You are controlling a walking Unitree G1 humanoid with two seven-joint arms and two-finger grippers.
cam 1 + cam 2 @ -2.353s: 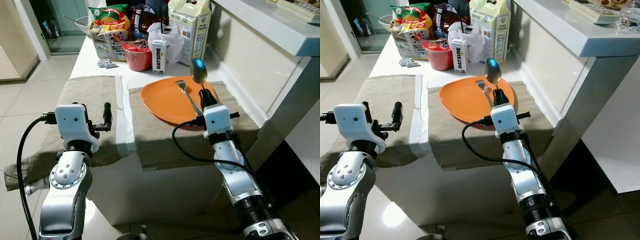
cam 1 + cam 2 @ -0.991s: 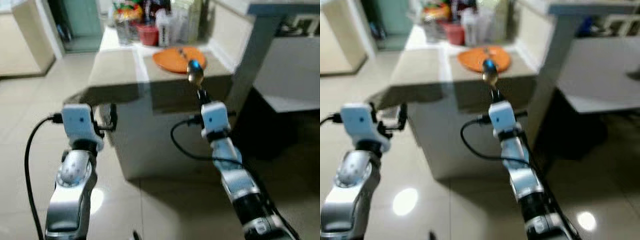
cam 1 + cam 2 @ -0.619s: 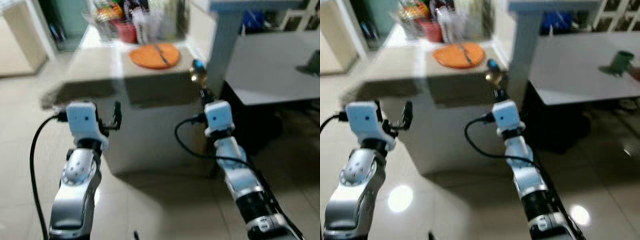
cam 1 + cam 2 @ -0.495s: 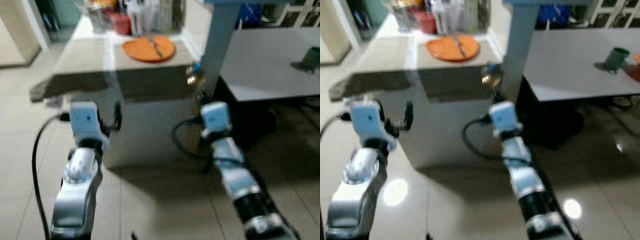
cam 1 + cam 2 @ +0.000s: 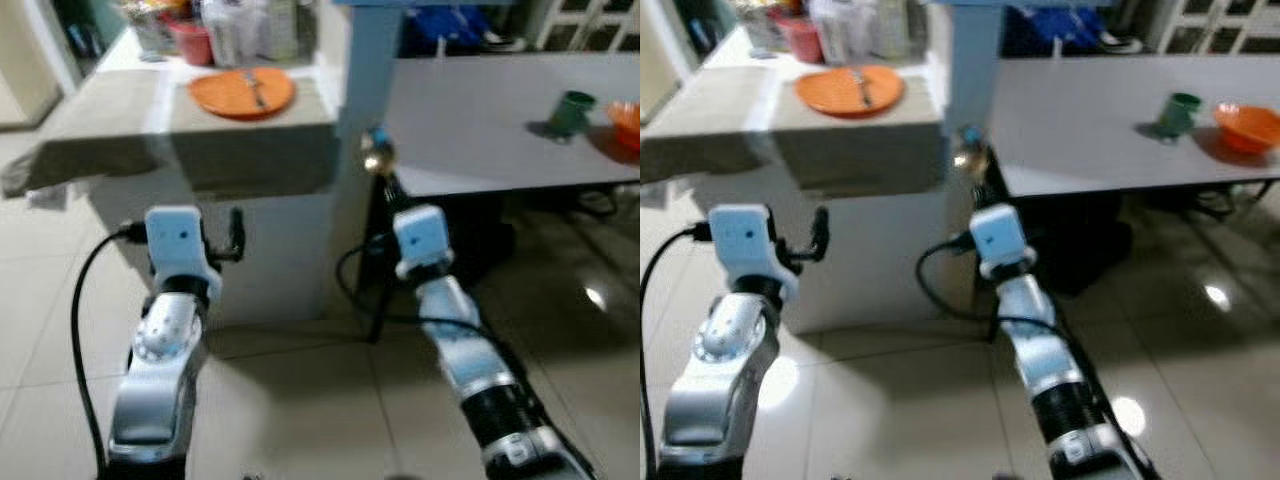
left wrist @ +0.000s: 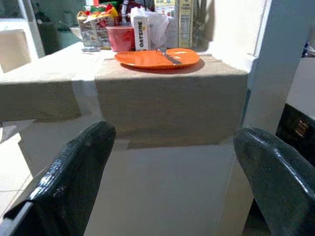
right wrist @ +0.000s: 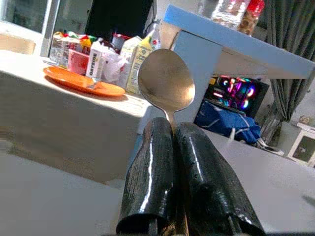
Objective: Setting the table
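Head views: right gripper (image 5: 378,172) is raised in front of the robot, jaws pinched on the handle of a spoon (image 5: 376,153) whose bowl points up. Left gripper (image 5: 236,232) is held out at about the same height with nothing in it. A cloth-covered counter (image 5: 120,130) stands ahead to the left, carrying an orange plate (image 5: 241,91) with a fork (image 5: 256,90) across it and groceries behind. A grey table (image 5: 1090,140) stretches away to the right, bearing a green cup (image 5: 1180,111) and an orange bowl (image 5: 1247,127) near its far end. Both pictures are soft with blur.

Left wrist view: jaws stand wide apart and empty, aimed at the counter front; plate and fork sit on top.

Right wrist view: two fingers (image 7: 152,172) press together around the spoon's neck, bowl upright and centred above them, the grip looking square.

Judgement: step in hand appears to be carrying the spoon toward the grey table. To do it well, keep the pinch firm and the spoon upright, steer the raised bowl clear of the pillar (image 5: 364,60) beside it, and come to a halt before lowering it flat by the bowl and cup.
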